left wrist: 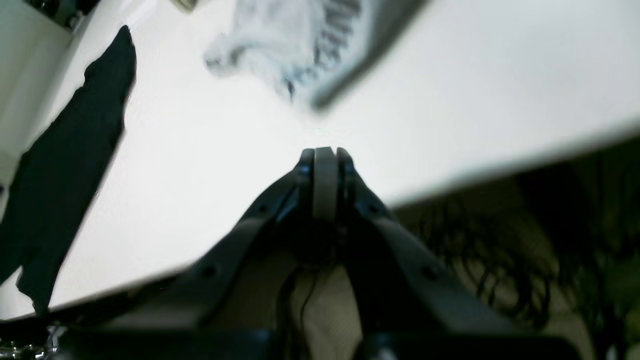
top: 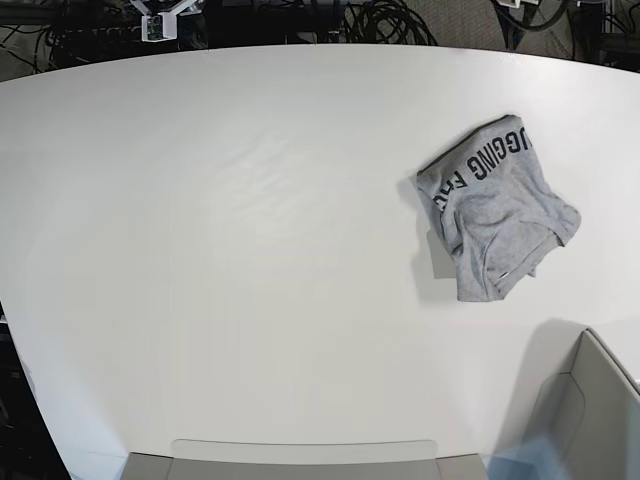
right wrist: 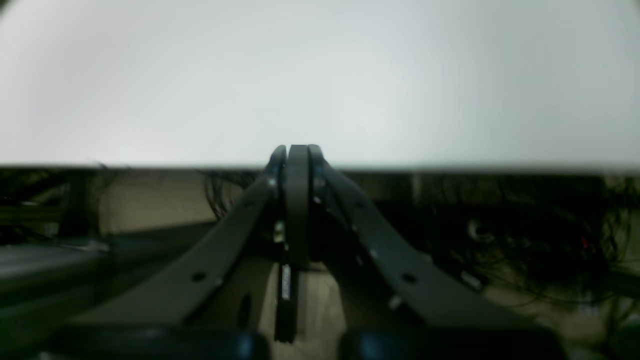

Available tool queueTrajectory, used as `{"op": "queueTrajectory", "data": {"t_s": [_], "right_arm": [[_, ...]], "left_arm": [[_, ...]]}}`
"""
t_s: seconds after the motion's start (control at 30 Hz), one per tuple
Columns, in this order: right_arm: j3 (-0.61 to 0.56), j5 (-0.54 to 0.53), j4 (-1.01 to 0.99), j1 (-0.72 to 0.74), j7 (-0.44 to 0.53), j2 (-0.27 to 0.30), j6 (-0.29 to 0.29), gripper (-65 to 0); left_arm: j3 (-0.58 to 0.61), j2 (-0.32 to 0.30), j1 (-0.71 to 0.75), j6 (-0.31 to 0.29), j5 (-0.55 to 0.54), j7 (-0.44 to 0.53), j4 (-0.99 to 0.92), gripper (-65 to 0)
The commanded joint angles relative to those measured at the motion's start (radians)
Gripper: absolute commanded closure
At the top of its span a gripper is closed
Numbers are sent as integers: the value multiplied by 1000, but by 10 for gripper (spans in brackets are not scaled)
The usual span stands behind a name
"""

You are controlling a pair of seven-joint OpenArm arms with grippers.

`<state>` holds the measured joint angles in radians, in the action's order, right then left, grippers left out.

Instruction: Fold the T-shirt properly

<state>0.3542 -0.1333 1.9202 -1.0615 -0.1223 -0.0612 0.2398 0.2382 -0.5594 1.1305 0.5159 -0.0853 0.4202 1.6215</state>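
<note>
The heather-grey T-shirt (top: 497, 205) lies crumpled on the right side of the white table (top: 250, 250), with black lettering showing along its upper left edge. It appears blurred at the top of the left wrist view (left wrist: 285, 45). My left gripper (left wrist: 325, 152) is shut and empty at the table's edge, well short of the shirt. My right gripper (right wrist: 297, 150) is shut and empty at the table's edge, with only bare table in front of it. In the base view, only bits of the arms show at the far edge.
A grey bin (top: 590, 410) stands at the front right corner, and its rim (left wrist: 370, 50) shows in front of the shirt. A dark, blurred shape (left wrist: 65, 175) runs along the left of the left wrist view. Cables (top: 390, 20) lie behind the table's far edge.
</note>
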Motion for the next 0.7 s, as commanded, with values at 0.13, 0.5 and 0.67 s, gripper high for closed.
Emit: {"op": "queueTrajectory", "data": {"t_s": [0.13, 0.5, 0.67], "right_arm": [[6, -6, -166, -15, 158, 11, 3, 0], [-4, -6, -632, 175, 221, 165, 3, 0], [4, -6, -917, 344, 223, 218, 105, 0]], "left_arm": [[46, -4, 16, 13, 3, 118, -99, 0], [231, 71, -169, 14, -84, 171, -422, 0], [349, 103, -315, 14, -167, 173, -617, 0]]}}
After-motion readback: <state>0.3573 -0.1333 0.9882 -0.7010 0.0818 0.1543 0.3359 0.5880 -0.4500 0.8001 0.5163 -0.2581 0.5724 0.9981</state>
